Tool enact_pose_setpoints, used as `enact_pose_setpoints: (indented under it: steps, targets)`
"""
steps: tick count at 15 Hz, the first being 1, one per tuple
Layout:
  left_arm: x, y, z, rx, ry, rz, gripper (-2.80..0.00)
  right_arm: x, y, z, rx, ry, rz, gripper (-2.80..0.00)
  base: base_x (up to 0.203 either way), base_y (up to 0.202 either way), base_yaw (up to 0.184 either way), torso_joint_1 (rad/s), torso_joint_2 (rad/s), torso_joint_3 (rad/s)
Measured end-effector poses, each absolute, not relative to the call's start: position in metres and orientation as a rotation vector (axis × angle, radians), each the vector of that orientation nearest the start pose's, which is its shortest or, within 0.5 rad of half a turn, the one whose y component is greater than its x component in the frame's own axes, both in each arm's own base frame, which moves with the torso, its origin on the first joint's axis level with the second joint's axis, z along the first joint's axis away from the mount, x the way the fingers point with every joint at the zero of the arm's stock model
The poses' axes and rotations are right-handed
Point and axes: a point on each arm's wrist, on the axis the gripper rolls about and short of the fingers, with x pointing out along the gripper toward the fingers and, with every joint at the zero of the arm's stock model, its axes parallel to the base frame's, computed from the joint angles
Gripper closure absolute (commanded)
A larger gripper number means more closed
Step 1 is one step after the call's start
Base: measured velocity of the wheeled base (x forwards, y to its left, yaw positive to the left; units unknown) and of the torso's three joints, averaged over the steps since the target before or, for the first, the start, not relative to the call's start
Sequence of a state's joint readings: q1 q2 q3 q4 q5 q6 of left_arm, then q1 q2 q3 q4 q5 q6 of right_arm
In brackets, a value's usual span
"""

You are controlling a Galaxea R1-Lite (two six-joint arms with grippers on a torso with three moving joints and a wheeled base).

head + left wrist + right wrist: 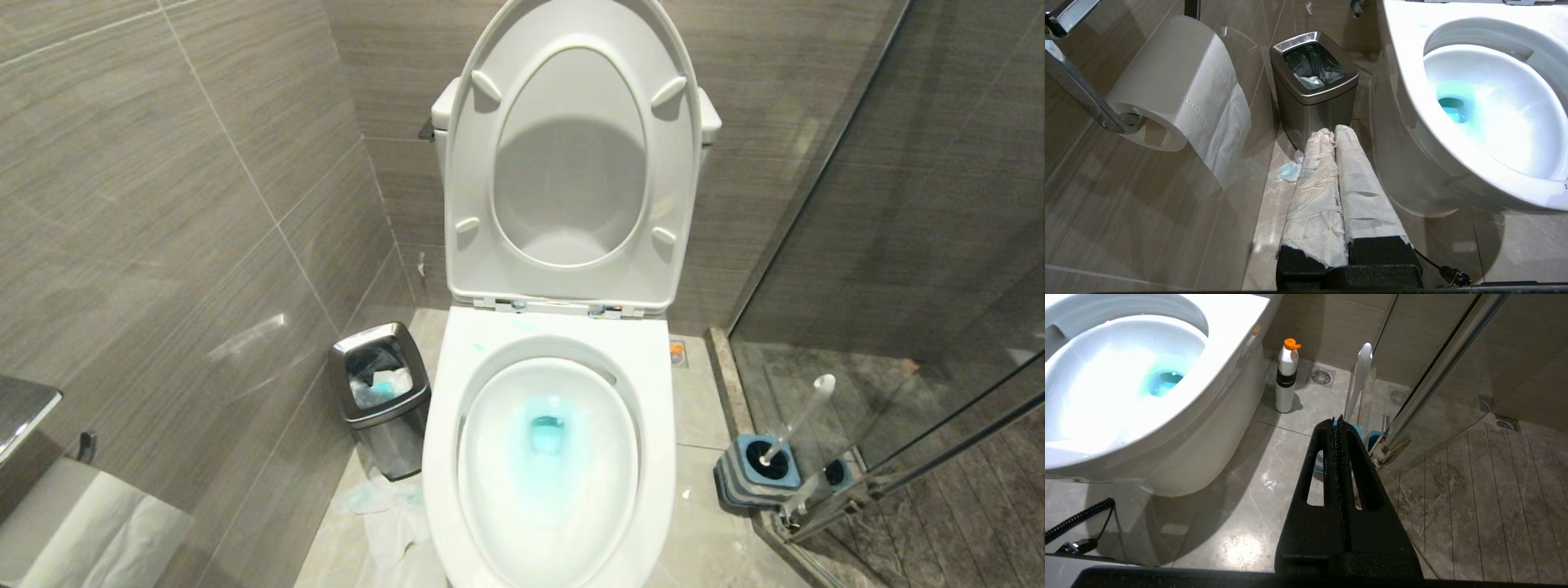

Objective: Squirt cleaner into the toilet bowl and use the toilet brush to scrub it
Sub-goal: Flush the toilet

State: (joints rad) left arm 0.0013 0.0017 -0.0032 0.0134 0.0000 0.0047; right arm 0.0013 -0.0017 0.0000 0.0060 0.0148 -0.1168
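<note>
The white toilet bowl [445, 425] stands in the middle with its seat and lid up. Turquoise cleaner [545, 433] tints the water, and pale blue smears mark the rim. The toilet brush [804, 412] leans in its blue-and-grey holder [755, 474] on the floor to the right, its bristles hidden. Neither arm shows in the head view. My left gripper [1331, 131], its fingers wrapped in white paper, hangs shut and empty beside the bowl [1404, 81]. My right gripper [1336, 419] is shut and empty, pointing at the foot of the brush handle [1359, 379].
A steel waste bin [382, 400] stands left of the bowl, with crumpled tissue [384, 506] on the floor by it. A toilet paper roll [1180, 85] hangs on the left wall. A white bottle with an orange cap [1286, 375] stands to the right of the bowl. A glass shower door [898, 327] closes the right.
</note>
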Motion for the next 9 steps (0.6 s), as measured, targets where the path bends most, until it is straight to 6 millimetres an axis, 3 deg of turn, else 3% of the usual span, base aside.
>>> enact_pose_setpoints:
  steps: [9]
  targets:
    - [-0.0229,0.0000,0.0750,0.005,0.012,0.001,0.00,-0.0229,0.0002,0.0748,-0.060,0.005,0.010,0.00,0.000,0.000,0.000,0.000,0.00,0.000]
